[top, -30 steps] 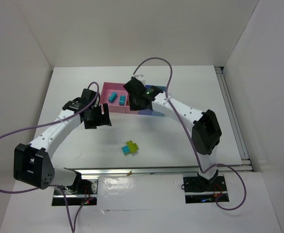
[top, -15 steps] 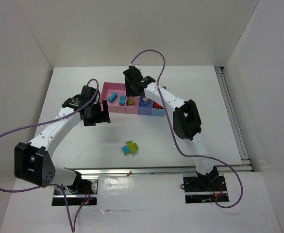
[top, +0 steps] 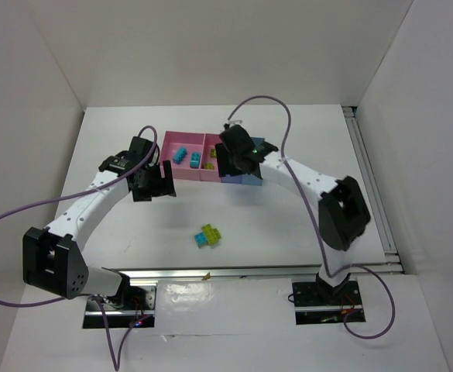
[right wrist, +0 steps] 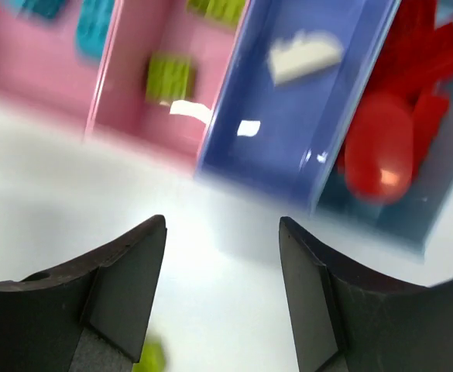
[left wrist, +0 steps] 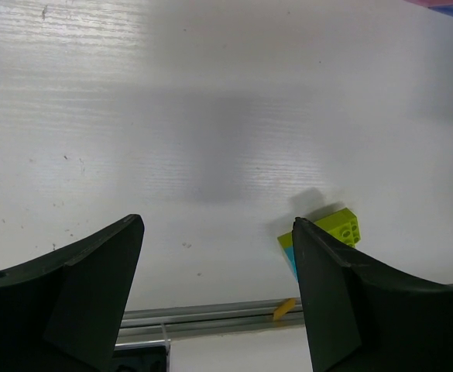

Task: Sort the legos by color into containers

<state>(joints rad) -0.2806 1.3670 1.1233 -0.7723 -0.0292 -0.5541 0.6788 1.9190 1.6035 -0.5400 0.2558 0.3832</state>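
Motion-blurred red legos (right wrist: 400, 116) sit ahead of the right gripper (right wrist: 222, 223) jaws, count unclear. A left gripper (left wrist: 218, 223) jaw half-hides a cyan lego (left wrist: 288, 254) just beyond its tip.

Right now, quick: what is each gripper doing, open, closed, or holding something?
Left gripper: open, holding nothing.
Right gripper: open, holding nothing.

I see a white, faintly grained tabletop (top: 118, 225), marked with small dark specks in the left wrist view. A silver aluminium rail (top: 241, 272) runs along its near edge, and a small orange-tan sliver (top: 206, 275) lies against it. A second metal rail (top: 369, 186) lines the right edge. Plain white panels (top: 234, 46) wall the back and sides.
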